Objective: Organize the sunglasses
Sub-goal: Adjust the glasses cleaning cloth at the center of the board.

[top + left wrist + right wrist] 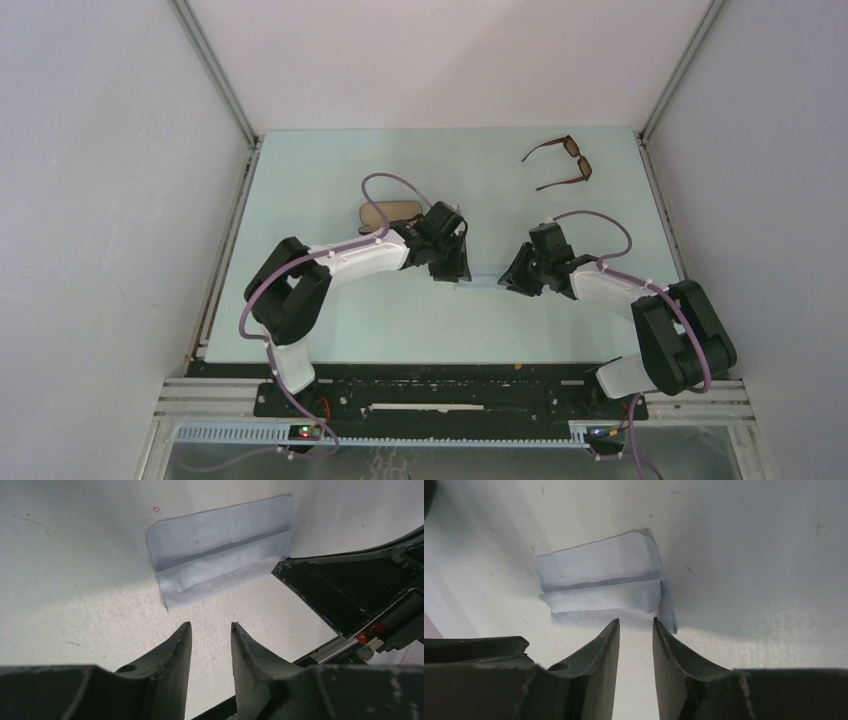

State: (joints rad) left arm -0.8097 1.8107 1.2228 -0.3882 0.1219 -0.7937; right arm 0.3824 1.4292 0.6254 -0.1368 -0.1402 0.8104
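At far right, sunglasses [579,160] lying unfolded, likely light, fragile; take by frame. Left end effector [210,630], right end effector [635,625] gaping, empty.

Soft overhead light is keeping the top view bright and sharp, the arms [350,257] casting only faint shadows on the pale table [400,320]. In both wrist views the near fingers [172,655] are showing dark and slightly blurred, and the folded blue cloth [220,545] is throwing a soft shadow.
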